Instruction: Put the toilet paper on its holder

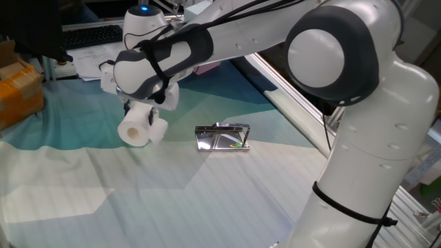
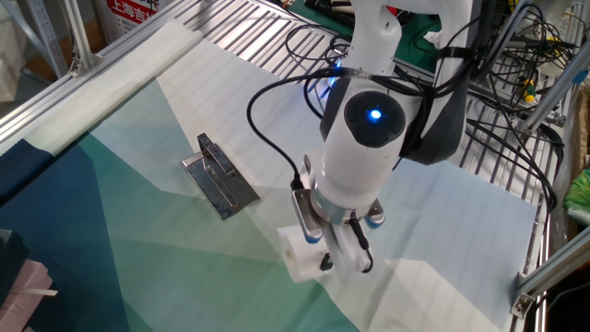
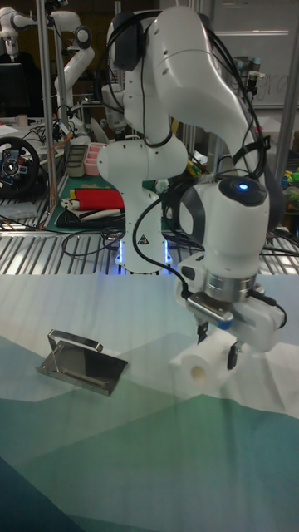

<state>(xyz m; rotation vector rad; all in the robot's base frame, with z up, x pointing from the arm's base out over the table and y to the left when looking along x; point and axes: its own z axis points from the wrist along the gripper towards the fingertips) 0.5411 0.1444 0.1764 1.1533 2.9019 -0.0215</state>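
Observation:
My gripper (image 1: 142, 120) (image 2: 318, 258) (image 3: 215, 347) is shut on the toilet paper (image 1: 136, 128) (image 2: 296, 255) (image 3: 206, 366), a white roll held tilted just above the cloth, its hollow core facing the camera in one fixed view. The holder (image 1: 222, 137) (image 2: 218, 175) (image 3: 80, 361), a shiny chrome plate with a thin wire bar, rests on the cloth apart from the roll: to its right in one fixed view, to its left in the tall view.
A teal and pale cloth (image 1: 172, 193) covers the table. An orange box (image 1: 17, 93) sits at the far left edge. A metal frame rail (image 1: 289, 96) runs behind the holder. Cables (image 2: 498, 55) and a wire grid lie beyond the cloth.

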